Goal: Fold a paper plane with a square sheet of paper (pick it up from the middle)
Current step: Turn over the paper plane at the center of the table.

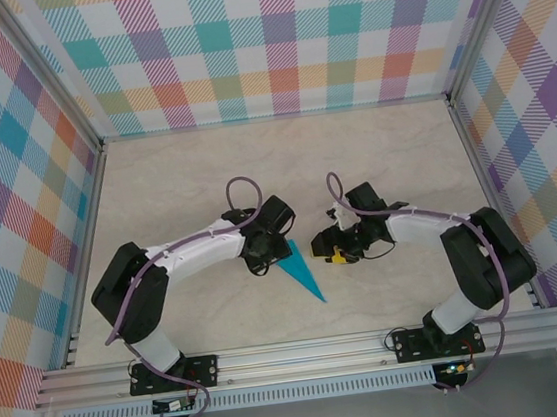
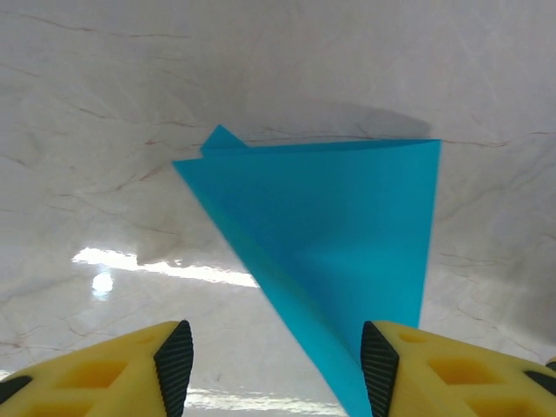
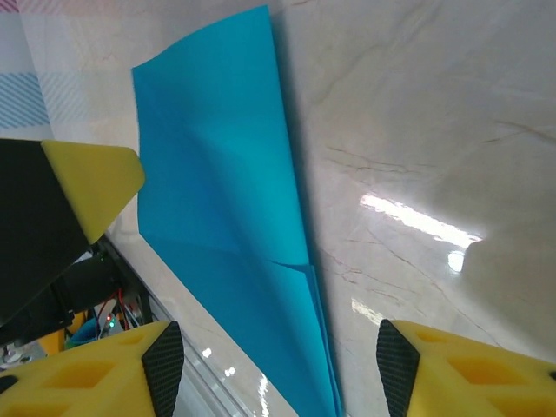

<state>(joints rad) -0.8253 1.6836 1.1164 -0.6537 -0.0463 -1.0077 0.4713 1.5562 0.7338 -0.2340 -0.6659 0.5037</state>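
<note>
Two pincers, both with jaws apart and neither clamped on anything, as far as I can see. The paper plane (image 1: 300,279) is a narrow teal dart lying on the marble-look desk (image 1: 204,177), between the two arms and a bit nearer the left one, with its sharp tip pointing toward the near edge.

From above, the left pincer (image 1: 267,255) hangs right over the wide end of the dart, while the right pincer (image 1: 328,248) sits just beside it on the other side, not touching.

On the left wrist cam the left pincer (image 2: 276,365) is spread wide and the plane (image 2: 347,234) runs down into the gap, right up against the right-hand pad (image 2: 378,365).

The right wrist cam is a similar deal: the right pincer (image 3: 278,373) is open, and the plane (image 3: 226,217) tapers down between its pads. One yellow finger (image 3: 91,182) of the left pincer pokes in beside the paper's wide end.
</note>
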